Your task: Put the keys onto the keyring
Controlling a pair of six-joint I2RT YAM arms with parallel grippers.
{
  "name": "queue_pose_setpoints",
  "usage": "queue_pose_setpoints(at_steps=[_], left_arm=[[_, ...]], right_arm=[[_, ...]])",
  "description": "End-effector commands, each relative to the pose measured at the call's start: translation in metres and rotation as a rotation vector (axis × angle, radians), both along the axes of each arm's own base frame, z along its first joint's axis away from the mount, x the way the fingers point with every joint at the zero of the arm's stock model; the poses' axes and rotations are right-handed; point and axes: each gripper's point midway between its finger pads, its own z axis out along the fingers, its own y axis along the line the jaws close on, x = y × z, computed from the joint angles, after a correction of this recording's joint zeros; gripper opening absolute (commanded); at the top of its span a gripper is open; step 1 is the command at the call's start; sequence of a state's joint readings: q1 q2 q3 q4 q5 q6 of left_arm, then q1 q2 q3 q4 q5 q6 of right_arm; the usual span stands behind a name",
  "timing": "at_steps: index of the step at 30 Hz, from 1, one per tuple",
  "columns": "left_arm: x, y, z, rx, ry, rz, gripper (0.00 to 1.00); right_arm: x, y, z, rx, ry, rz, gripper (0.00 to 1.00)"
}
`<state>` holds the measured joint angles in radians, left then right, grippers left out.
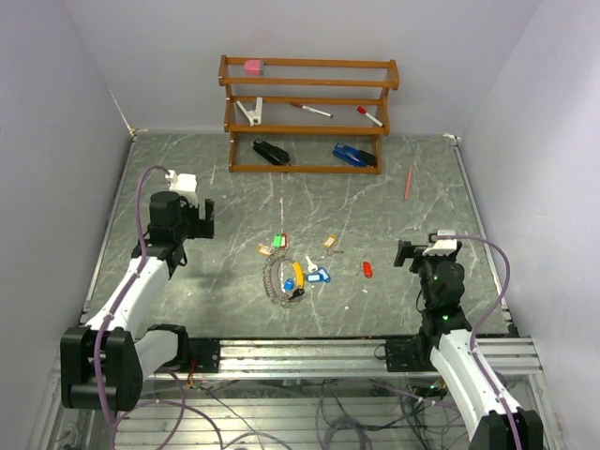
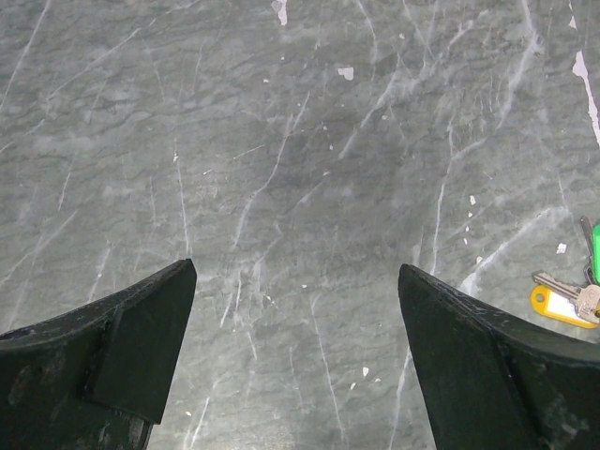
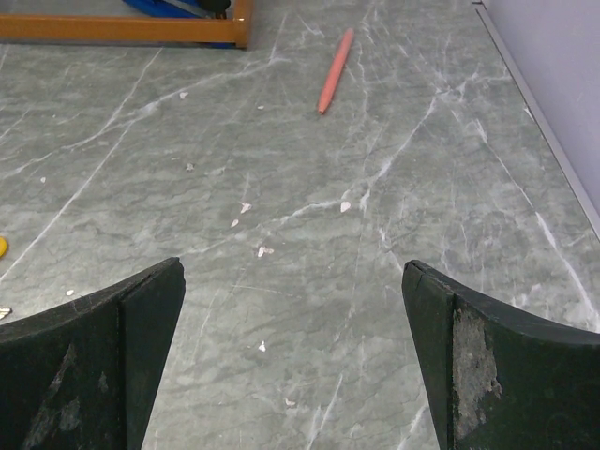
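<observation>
Nearest us, both arms come up off the near edge of the tabletop (image 1: 225,300). The left gripper (image 1: 199,221) hangs over the left side, jaws spread wide with nothing between them. The right gripper (image 1: 404,253) sits towards the right edge, jaws just as wide and just as empty.

Between the two, around the middle of the tabletop, lie the keys (image 1: 298,272). Yellow, blue and black tags are bunched right against the keyring (image 1: 271,279), and green and tan tags lie a little farther back. A red-tagged key (image 1: 367,269) sits off alone on the right gripper's side. Nothing looks threaded yet, as far as I can tell.

Here's the worry — that ring is a thick coil lying flat on hard stone, so closing fingers could skid over it or shove it away. The bunched tags invite a grab of two at once, or a key dragging the ring along with it. I can't make out where the ring opens, and a wrong guess there would jam the threading.

Only the overhead view gives the whole layout. The left wrist camera catches one yellow-tagged key (image 2: 561,305) and a sliver of green at its right edge, but no ring. The right wrist camera looks past the lot to an orange pencil (image 3: 335,82) and the foot of the wooden rack (image 3: 122,28) at the far edge. It does show a scuffed pad (image 3: 473,366) — that one may slip on metal.
</observation>
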<state>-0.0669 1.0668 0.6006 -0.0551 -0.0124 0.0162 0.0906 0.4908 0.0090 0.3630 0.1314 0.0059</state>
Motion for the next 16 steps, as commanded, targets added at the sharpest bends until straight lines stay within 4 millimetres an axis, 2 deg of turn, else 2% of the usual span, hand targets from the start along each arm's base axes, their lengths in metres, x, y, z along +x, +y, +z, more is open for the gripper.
queue_pose_setpoints(at_steps=[1, 16], left_arm=[[0.0057, -0.0002, 0.0100, -0.026, -0.047, 0.000, 1.00], [0.0058, 0.0041, 0.0071, -0.028, -0.036, 0.013, 0.99]], right_arm=[[-0.0085, -0.0054, -0.0275, -0.007, 0.040, -0.023, 1.00], [-0.0084, -0.0041, -0.0282, -0.004, 0.043, -0.017, 1.00]])
